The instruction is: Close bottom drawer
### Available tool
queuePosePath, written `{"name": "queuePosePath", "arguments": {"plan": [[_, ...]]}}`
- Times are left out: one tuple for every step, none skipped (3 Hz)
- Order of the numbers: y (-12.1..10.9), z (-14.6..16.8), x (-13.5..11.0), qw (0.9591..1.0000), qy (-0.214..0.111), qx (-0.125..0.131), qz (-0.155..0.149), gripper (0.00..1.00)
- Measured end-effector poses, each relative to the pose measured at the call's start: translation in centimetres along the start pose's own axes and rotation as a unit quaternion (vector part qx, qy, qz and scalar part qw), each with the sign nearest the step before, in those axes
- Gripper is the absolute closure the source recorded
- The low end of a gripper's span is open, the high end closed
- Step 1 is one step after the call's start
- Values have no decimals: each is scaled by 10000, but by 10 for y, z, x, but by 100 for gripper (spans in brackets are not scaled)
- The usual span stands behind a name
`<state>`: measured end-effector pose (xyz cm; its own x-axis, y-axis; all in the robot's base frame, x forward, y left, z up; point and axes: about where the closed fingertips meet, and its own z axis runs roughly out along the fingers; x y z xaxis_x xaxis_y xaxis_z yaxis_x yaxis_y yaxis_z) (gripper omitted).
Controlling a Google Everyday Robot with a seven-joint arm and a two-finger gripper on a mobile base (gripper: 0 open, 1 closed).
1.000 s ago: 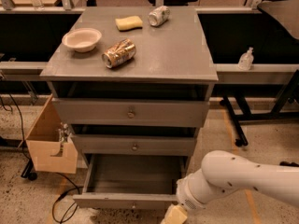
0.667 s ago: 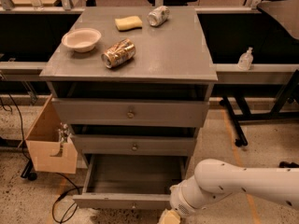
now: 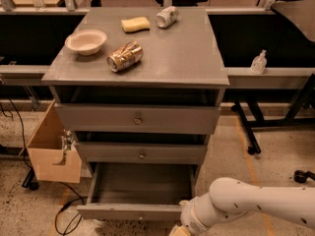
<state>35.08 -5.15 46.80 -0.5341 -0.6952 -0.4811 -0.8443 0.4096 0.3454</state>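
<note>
Grey wood throughout: the bottom drawer (image 3: 123,211) is noted as the lowest of the three in the cabinet (image 3: 187,53), standing well out toward the camera. Its low front panel faces the viewer, with a small round knob (image 3: 141,216) at mid-width. The long axis of the front is laid left to right across the view. The gripper (image 3: 178,230) is found at the lower frame edge, just beside the right end of the drawer front; whether it is apart or together cannot be told. Print on the crushed can (image 3: 125,56) cannot be read.
</note>
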Motion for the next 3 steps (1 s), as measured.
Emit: {"name": "queuePosePath", "arguments": {"plan": [[-9, 40, 19, 9997, -183, -115, 70, 0], [-17, 78, 33, 9994, -207, -250, 127, 0], [-28, 117, 44, 9986, -197, -442, 192, 18]]}}
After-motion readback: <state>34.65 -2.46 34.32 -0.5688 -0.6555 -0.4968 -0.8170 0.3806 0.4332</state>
